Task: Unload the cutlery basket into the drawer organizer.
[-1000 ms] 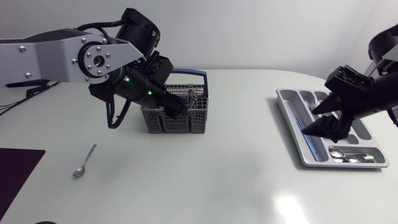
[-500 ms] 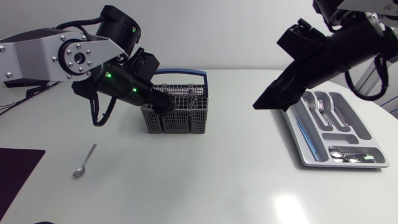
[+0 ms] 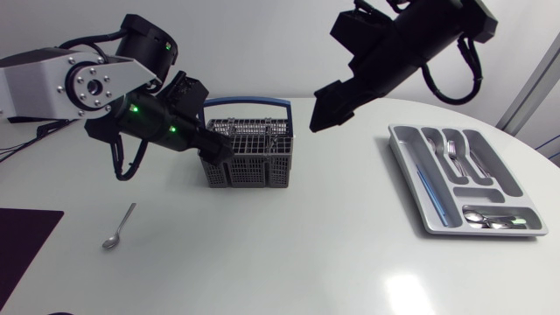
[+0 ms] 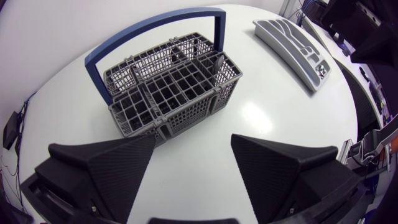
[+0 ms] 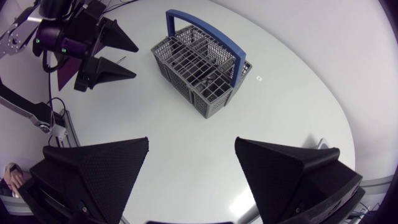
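Spoon [image 3: 118,227]: nearest to me, lying flat on the desk [image 3: 289,262] at 8 o'clock from the cutlery basket and well apart from it. Only the head view shows it whole.
Dark mat [image 3: 24,245]: at the desk's near left corner, 9 o'clock from the spoon.
Drawer organizer [image 3: 409,166]: grey tray at 3 to 4 o'clock from the basket, well apart. From above I see a fork [image 3: 451,154] in a far slot and a cluster of spoons [image 3: 486,219] in the nearest compartment. My left wrist view shows the tray and its compartments at upper right.
Cutlery basket [image 3: 249,172]: grey mesh, upright at mid-desk, with a blue handle [image 3: 249,102] arching over it. The left wrist view looks into its compartments, where one grey piece stands up in a far cell. I cannot tell what it is.
Left gripper [image 4: 193,140]: at 9 o'clock of the basket, just beside its wall. Its fingers are spread wide with nothing between them.
Right gripper [image 5: 191,142]: high above the desk at 3 o'clock from the basket. Its fingers are spread wide and hold nothing. Its own view looks down on the basket and on my left gripper beyond.
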`<action>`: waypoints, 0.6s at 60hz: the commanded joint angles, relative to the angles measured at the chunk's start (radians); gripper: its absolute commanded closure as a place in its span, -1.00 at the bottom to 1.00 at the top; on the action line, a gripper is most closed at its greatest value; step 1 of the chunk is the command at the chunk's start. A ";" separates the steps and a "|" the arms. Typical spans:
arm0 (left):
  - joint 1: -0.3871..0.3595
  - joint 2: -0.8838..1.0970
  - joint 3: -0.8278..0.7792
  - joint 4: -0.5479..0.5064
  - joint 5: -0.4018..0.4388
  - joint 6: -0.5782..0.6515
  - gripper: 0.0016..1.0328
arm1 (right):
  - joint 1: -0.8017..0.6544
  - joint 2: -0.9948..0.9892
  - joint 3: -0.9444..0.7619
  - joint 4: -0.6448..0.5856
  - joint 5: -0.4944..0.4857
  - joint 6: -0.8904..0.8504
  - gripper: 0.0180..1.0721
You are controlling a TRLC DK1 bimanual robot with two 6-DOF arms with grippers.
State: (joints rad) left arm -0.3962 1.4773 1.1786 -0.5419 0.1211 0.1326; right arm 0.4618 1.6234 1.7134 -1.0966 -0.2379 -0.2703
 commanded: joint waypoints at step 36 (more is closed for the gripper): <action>0.049 -0.040 -0.040 0.011 0.023 0.038 -0.68 | 0.086 0.194 0.207 -0.060 -0.032 0.098 -0.91</action>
State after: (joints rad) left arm -0.3637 1.4578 1.1683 -0.5407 0.1345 0.1368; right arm 0.5354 1.7821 1.8931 -1.1595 -0.2649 -0.2047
